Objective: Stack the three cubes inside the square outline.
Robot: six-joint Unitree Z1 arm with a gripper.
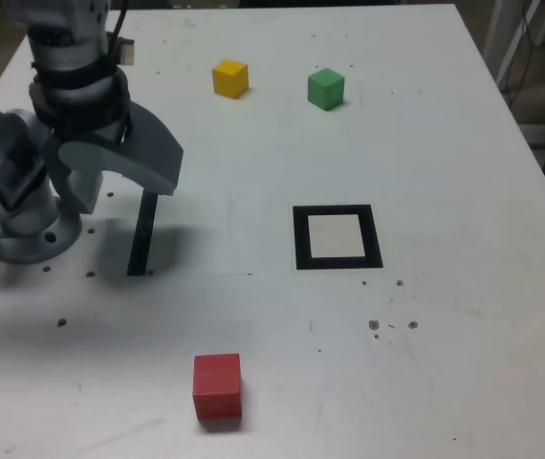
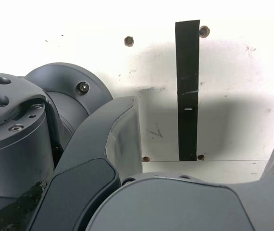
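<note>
The red cube lies near the front edge of the white table. The yellow cube and the green cube sit apart at the far side. Nothing stands in the square outline, right of centre in the exterior view. My gripper hangs over the table on that view's left, beside the arm's base, far from every cube. Its jaws stand apart and open with nothing between them. In the wrist view the gripper frames bare table, and no cube or outline shows there.
A thin black strip lies on the table right under the gripper. The arm's grey base is bolted at the exterior view's left. Small screw holes dot the table.
</note>
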